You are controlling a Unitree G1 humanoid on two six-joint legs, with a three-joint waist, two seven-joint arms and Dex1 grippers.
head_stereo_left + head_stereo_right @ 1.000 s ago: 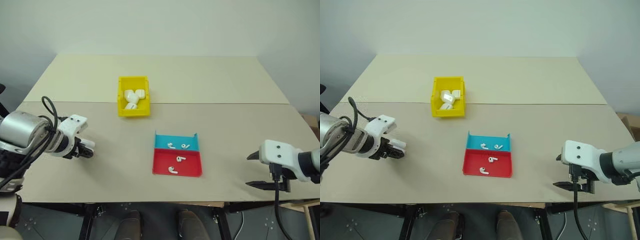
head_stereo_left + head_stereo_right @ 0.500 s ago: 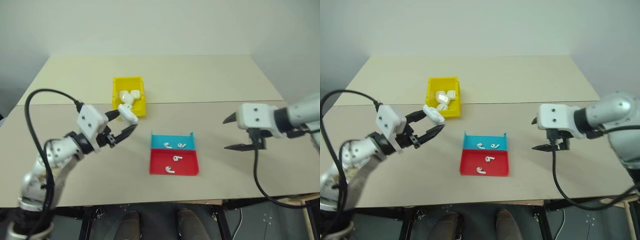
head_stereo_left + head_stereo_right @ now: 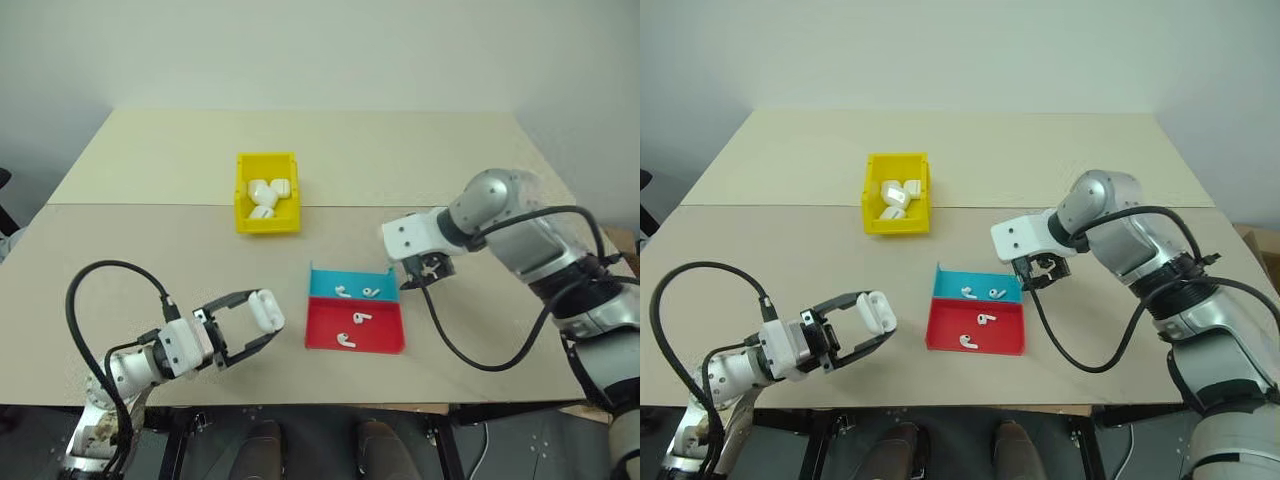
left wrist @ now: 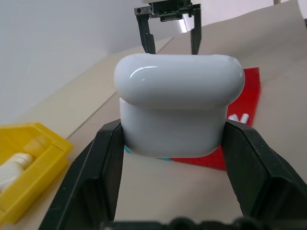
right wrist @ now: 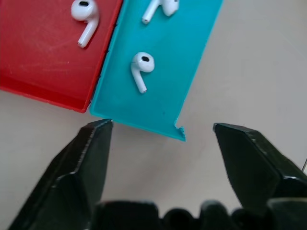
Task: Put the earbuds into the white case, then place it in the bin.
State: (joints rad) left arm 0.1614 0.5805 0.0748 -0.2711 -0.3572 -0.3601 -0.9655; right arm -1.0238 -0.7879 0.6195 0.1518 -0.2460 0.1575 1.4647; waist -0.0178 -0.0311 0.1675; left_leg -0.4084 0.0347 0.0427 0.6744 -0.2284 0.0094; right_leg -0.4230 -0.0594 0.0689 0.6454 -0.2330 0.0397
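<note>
**Case in hand, earbuds waiting in the trays**

At the near left edge of the table (image 3: 150, 260), the left gripper (image 3: 262, 328) has its fingers closed on the case (image 3: 266, 310), clamped across the lower body with the lid above and free; the case is glossy, hard and rounded, so it looks likely to slip or twist if squeezed off-centre; holding the flat sides of the body, as here, seems the right place, since it leaves the hinged lid clear to flip; it is surely light and stiff, not fragile under a moderate pinch.

Further back, the bin (image 3: 243, 190) stands well apart from both arms, with several white cases already inside.

In the middle, two earbuds (image 3: 357, 292) lie in the blue tray (image 3: 322, 282) and two more in the red tray (image 3: 385, 338) touching it; they are tiny, smooth and feather-light, apt to skid or flick away; I judge the rounded head or the short stem, taken across its width, the best hold.

At the right, the right gripper (image 5: 160, 132) hangs over the blue tray's corner, fingers apart and holding nothing.
</note>
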